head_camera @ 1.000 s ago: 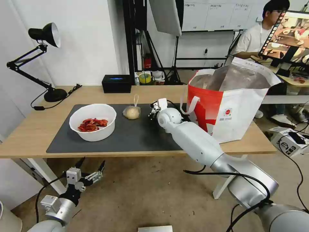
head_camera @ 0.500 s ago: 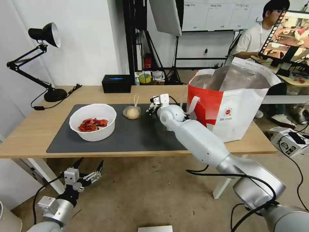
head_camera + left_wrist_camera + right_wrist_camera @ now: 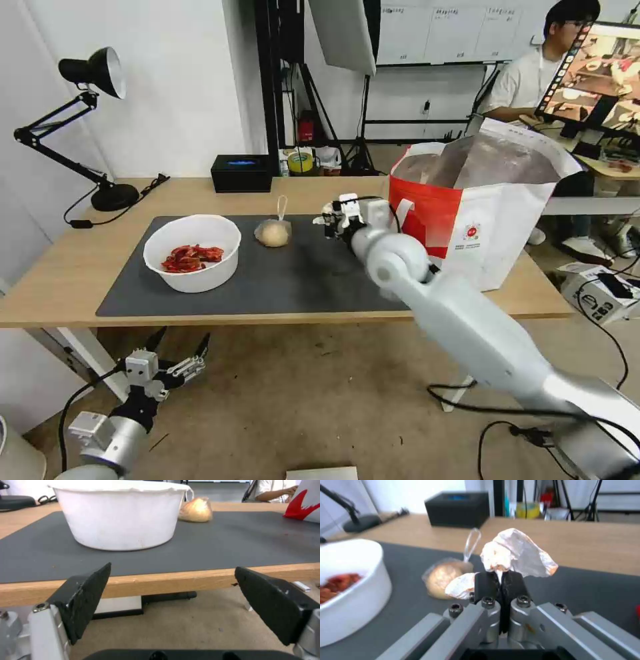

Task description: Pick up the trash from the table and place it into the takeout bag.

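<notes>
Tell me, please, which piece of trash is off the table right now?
The crumpled white tissue, pinched in the right gripper. The white bowl and the knotted clear bag sit on the mat.

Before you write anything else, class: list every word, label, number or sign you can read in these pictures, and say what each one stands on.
No text can be read here.
Takeout bag: small round logo with tiny lines of print beneath, too small to read.
Whiteboard behind: faint ruled writing, too blurred to read.
Box on the floor: dark printed marks, not legible.
Black box on the table: a blue glow, no characters.
White bowl: no print.
</notes>
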Robot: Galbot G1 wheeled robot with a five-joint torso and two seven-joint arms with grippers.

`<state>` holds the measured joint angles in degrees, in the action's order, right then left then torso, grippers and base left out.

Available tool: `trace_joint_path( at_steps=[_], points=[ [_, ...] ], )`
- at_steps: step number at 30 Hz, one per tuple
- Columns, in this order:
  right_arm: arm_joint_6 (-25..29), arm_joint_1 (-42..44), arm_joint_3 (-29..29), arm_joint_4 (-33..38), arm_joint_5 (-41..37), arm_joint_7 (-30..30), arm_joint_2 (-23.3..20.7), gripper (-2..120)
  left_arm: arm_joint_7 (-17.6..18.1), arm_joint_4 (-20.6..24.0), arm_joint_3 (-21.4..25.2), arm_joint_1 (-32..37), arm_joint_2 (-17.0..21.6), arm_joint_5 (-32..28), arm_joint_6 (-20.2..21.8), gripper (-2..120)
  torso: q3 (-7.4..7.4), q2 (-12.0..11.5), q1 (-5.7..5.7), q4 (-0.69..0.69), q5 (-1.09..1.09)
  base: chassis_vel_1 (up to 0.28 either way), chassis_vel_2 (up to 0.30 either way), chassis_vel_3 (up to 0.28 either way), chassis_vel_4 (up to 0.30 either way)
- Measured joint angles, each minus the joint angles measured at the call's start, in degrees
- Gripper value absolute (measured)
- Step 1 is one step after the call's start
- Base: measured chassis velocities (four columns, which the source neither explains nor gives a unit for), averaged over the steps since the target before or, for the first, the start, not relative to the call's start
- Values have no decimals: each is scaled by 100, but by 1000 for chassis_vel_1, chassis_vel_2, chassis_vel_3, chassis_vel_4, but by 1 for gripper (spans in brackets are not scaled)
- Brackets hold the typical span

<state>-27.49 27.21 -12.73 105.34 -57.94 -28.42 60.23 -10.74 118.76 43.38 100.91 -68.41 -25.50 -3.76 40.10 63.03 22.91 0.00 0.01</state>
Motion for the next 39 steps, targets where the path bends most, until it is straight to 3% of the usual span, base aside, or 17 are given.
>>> trace_joint_path(
  at_steps=[8, 14, 24, 33, 39],
  points=[
    [899, 691, 963, 1051, 179, 195, -784, 0, 1, 19, -168, -19, -98, 74, -1, 100, 0, 0, 0, 0, 0, 0, 0, 0, 0],
    [1241, 586, 1580, 1253, 90, 277, -1279, 0, 5, 41, -264, -32, -136, 130, -1, 100, 0, 0, 0, -1, 0, 0, 0, 0, 0],
    [1313, 317, 2158, 864, -293, 236, -1851, 0, 24, 88, -345, -73, -156, 144, 12, 100, 1, 0, 1, 0, 0, 0, 0, 0, 0],
    [1224, 322, 2245, 488, -379, 234, -1950, 0, 128, 103, -396, -124, -124, 167, 25, 100, 1, 0, 1, 0, 0, 0, 0, 0, 0],
    [1026, 364, 2228, 403, -524, 198, -1929, 17, 135, 103, -385, -100, -111, 161, 13, 100, 1, 0, 1, 0, -1, 0, 0, 0, 0]
  ],
)
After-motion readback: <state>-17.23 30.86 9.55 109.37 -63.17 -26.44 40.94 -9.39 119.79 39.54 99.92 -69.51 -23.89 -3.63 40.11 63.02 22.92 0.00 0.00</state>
